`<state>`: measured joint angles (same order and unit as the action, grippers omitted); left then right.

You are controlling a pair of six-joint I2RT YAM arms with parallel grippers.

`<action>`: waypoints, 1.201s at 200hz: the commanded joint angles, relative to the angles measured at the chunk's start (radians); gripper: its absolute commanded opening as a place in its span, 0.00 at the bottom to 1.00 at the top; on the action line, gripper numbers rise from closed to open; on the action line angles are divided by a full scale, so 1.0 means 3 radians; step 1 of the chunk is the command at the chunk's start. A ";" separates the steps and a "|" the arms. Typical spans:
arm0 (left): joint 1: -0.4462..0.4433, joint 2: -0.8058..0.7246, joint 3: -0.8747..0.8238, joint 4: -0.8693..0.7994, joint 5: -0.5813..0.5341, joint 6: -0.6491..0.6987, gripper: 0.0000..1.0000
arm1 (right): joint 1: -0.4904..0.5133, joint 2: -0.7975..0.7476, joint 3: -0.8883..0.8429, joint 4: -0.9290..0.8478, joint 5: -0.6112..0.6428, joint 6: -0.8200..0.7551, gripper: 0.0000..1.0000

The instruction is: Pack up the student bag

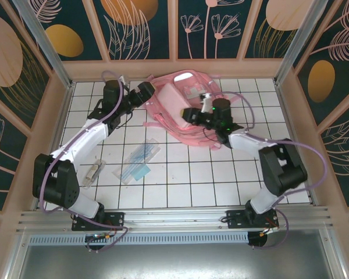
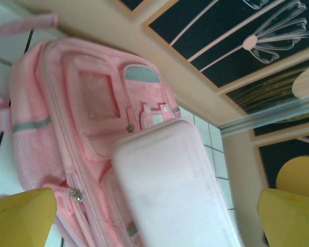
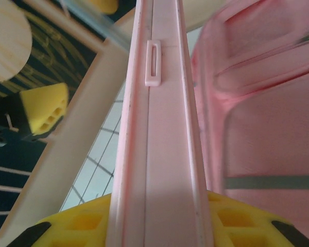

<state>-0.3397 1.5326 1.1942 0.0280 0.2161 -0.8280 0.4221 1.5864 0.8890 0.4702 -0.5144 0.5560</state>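
Here, the student bag (image 1: 180,131) is laid at the far middle of the table (image 1: 180,180). A flat pink case (image 1: 173,100) is clamped edge-on over it by the right gripper (image 1: 186,115), while the left gripper (image 1: 150,92) is held alongside with jaws spread wide

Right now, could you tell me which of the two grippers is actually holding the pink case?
The right gripper: its yellow fingers clamp the pink case edge-on, while the left gripper stands wide open.

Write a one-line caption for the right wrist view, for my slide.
Right gripper clamps the flat pink case edge-on, beside the pink student bag.
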 commanded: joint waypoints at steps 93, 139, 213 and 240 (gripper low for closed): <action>-0.1236 0.1719 0.2013 -0.1902 -0.0718 0.2775 0.99 | -0.1797 -0.1612 -0.0275 -0.1618 0.0243 -0.0179 0.00; -0.1419 0.2147 0.2302 -0.2071 -0.0660 0.2890 0.94 | -0.1993 -0.1715 -0.0387 -0.1595 0.0128 -0.0132 0.00; -0.1417 0.2654 0.2405 -0.2019 -0.1080 0.2984 0.67 | -0.1991 -0.1729 -0.0423 -0.1594 -0.0033 -0.0107 0.00; -0.1413 0.2719 0.2450 -0.1960 -0.1024 0.2987 0.16 | -0.1990 -0.1773 -0.0435 -0.1647 -0.0016 -0.0130 0.00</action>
<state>-0.7803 2.3009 1.9072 -0.5499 -0.0326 0.0601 -0.1715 1.0946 0.7692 -0.0360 -0.4984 0.5301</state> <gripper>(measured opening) 0.464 0.332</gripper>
